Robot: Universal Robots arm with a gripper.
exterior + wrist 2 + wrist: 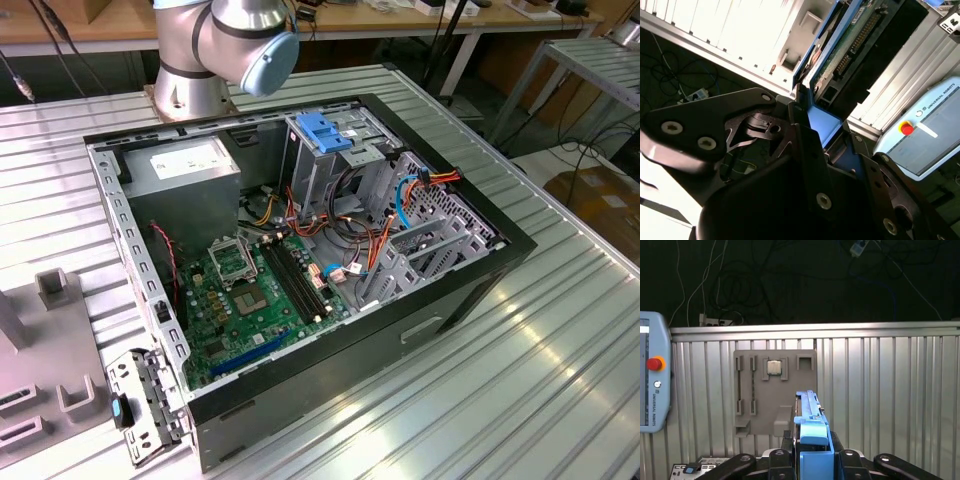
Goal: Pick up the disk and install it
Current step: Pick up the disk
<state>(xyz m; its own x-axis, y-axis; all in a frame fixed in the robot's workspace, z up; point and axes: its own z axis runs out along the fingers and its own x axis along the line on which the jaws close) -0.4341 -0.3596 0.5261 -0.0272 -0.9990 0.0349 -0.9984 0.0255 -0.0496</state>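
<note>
The disk [808, 412] is sitting edge-on in the gripper [812, 444], raised off the table. The jaws are clamping it from both sides on its blue carrier rails. In the second wrist view the disk [856, 41] is showing its green circuit board and a row of connector pins, with the gripper [826, 131] pinching the blue rail end.

Beyond the disk in the first wrist view, a grey fixture plate [757, 390] is lying on the ribbed metal table [890, 390]. A square chip [774, 367] is resting in one of the plate's pockets. A teach pendant [650, 390] with a red button is lying beside the plate.

In the exterior view the open computer case [460, 300] is lying on its side. Its drive cage [320, 175] is standing at twelve o'clock of the case's middle and is carrying a blue latch [323, 130]. The power-supply box [185, 170] is sitting at ten o'clock and the motherboard [250, 290] at seven o'clock. The arm [225, 40] is rising outside the case at eleven o'clock.
</note>
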